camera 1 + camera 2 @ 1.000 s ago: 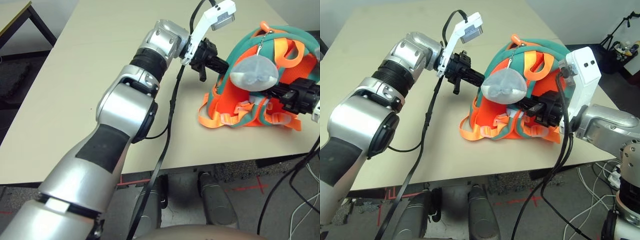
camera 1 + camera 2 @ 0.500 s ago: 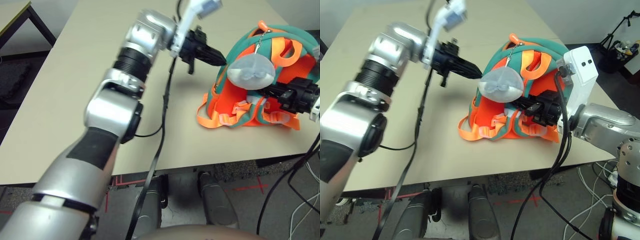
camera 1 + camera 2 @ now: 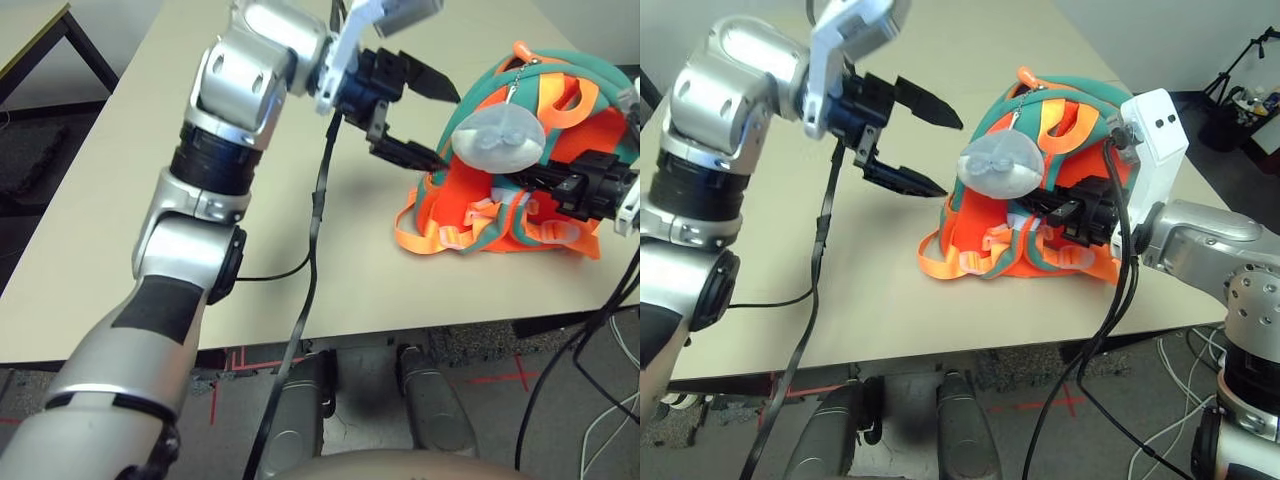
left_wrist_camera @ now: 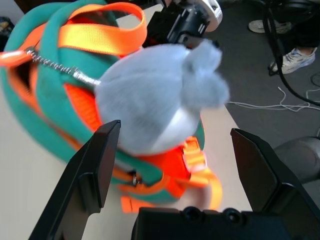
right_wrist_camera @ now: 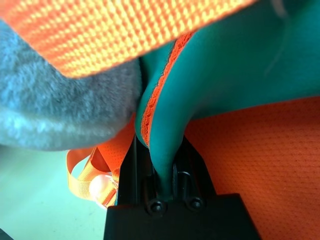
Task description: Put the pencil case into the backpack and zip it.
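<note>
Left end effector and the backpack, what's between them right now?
A grey plush charm: it hangs between the open left end effector and the backpack, shown in the right eye view.

A beige table [image 3: 200,200] carries the backpack [image 3: 520,200] near its edge.

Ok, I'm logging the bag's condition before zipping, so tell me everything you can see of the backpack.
The backpack is small, of soft teal fabric with orange mesh, orange webbing straps and white buckles. It sits bunched up on the table near its front right edge, straps spilling forward. A grey plush charm hangs by a chain from an orange pull at its top. The right end effector is shut on a teal fold; the open left end effector hovers beside it, not touching.
</note>
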